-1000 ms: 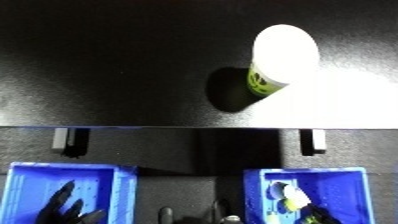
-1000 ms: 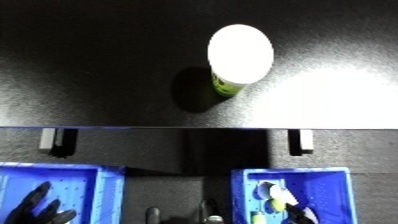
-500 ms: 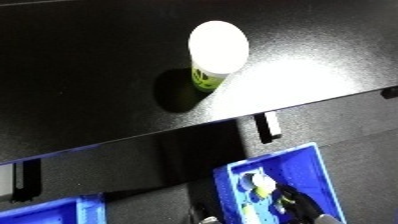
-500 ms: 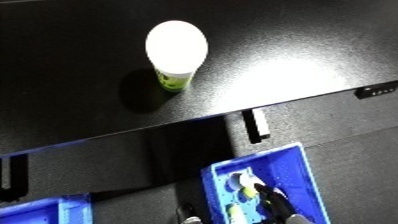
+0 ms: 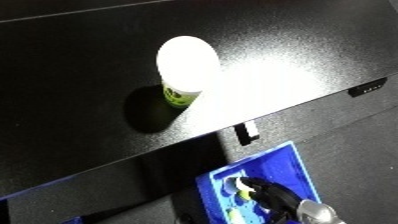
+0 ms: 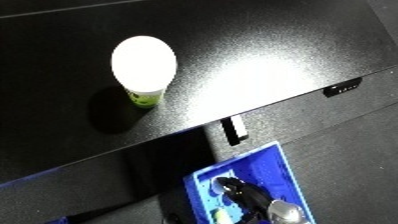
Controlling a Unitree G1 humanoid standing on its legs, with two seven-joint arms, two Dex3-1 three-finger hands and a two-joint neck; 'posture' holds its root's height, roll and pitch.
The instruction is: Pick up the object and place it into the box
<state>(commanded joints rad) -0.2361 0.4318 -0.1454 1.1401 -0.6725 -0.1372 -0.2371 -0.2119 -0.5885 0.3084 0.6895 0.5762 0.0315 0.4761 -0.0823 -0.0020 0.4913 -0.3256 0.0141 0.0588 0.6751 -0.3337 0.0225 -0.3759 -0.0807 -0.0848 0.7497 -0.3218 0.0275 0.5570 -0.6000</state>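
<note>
Cup (image 5: pixel 185 67) unmoved, upright, axis vertical; right hand (image 5: pixel 271 196) over bin (image 5: pixel 284 165)

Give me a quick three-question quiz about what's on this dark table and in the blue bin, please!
1. True or false: the white-topped cup stands on the black table, outside the blue bin.
2. Where is the robot's right hand? A) over the cup B) down in the blue bin C) flat on the table
3. Fill in: the band near the cup's base is ____ in colour.

Key: 1 true; 2 B; 3 green. The hand's fingers are too dark to tell whether they are open or shut.
</note>
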